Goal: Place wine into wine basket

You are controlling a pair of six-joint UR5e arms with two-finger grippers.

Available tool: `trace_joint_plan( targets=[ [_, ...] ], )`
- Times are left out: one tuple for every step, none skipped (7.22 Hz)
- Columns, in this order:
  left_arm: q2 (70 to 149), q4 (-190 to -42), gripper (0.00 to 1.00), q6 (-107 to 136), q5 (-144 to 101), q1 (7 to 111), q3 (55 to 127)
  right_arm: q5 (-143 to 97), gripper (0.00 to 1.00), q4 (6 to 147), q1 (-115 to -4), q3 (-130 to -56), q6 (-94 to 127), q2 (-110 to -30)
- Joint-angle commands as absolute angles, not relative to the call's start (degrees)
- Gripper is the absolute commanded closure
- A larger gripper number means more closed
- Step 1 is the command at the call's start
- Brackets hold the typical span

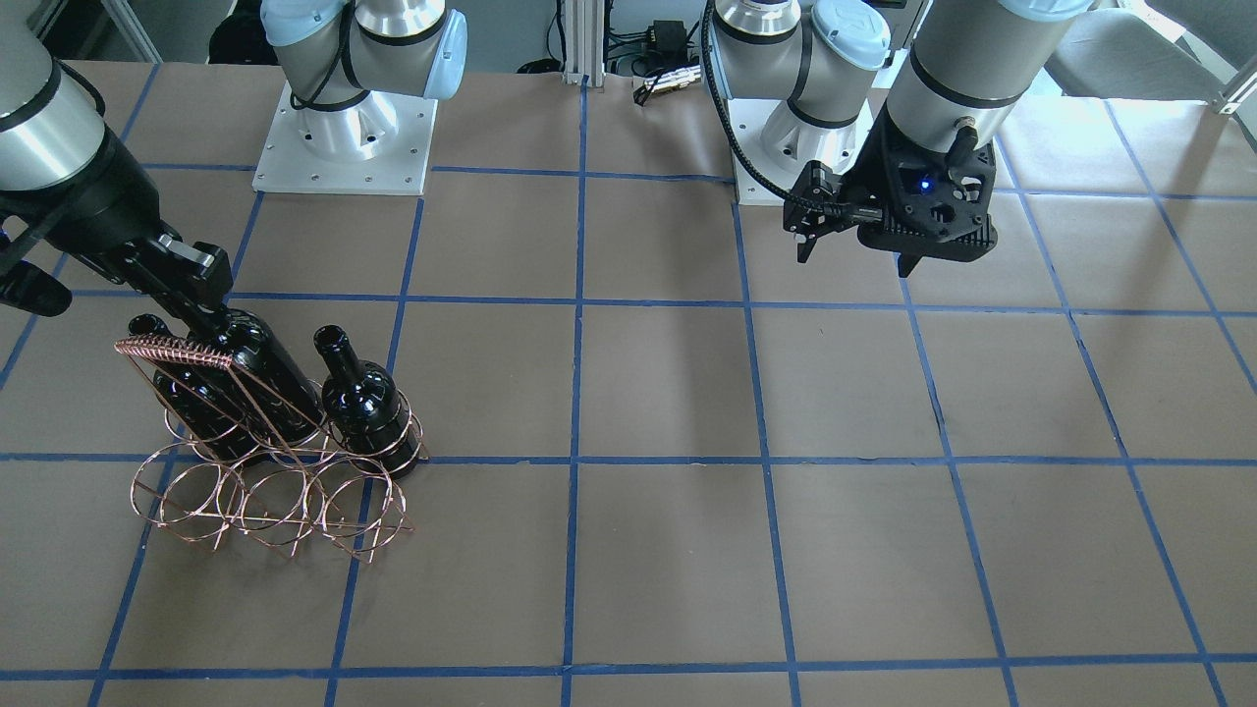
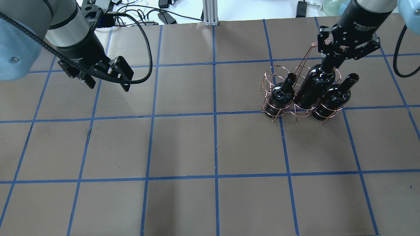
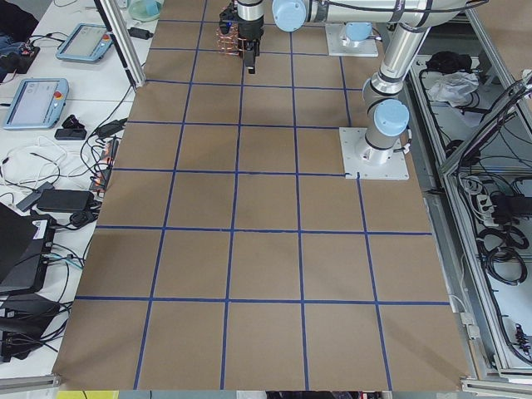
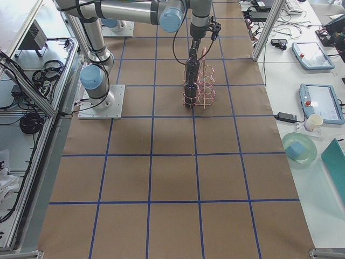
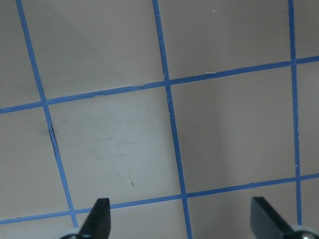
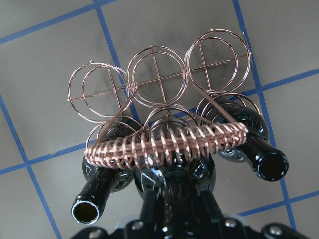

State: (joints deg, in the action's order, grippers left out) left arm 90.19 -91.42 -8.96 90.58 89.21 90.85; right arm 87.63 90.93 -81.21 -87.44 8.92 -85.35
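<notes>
Brown paper with blue tape lines covered the table (image 2: 216, 144) I was watching from far away. On the robot's right side stood the wine basket (image 6: 156, 74), made of thin copper wire rings in two rows. Its curly handle bar (image 6: 164, 144) ran slanted over the top.

The right claw (image 2: 329, 62) was clenched on the neck of the wine (image 2: 313, 88). That black bottle sat with its body in the middle ring of the row nearest the robot. It leaned a little. I could not tell if its bottom touched the table. Two other black bottles (image 2: 282, 95) (image 2: 333, 96) stood in the rings on each side of it, just beside it.

The left claw (image 2: 109, 87) hung over the paper, well apart from the basket. Its two fingers (image 5: 99, 216) were spread wide and held nothing.
</notes>
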Motion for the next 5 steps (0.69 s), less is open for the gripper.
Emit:
trace_joint_plan(
  targets=[
    [90.6, -91.3, 0.00, -9.0, 90.7, 89.2, 90.9, 87.6, 1.00, 91.1, -82.0, -88.6, 10.0, -85.3],
    [91.0, -91.1, 0.00, -9.0, 90.5, 89.2, 90.9, 87.6, 1.00, 91.6, -83.0, -89.1, 11.2, -84.7],
    [91.0, -91.0, 0.00, -9.1, 90.5, 89.2, 90.9, 87.7, 1.00, 93.6, -83.2, -89.8, 11.4, -84.3],
    [91.0, -90.8, 0.00, -9.1, 90.5, 89.2, 91.1, 87.8, 1.00, 94.4, -83.2, -90.0, 11.0, -83.4],
    [91.0, -90.8, 0.00, -9.1, 90.5, 89.2, 91.3, 87.9, 1.00, 94.4, -83.2, -90.0, 11.2, -83.2]
  ],
)
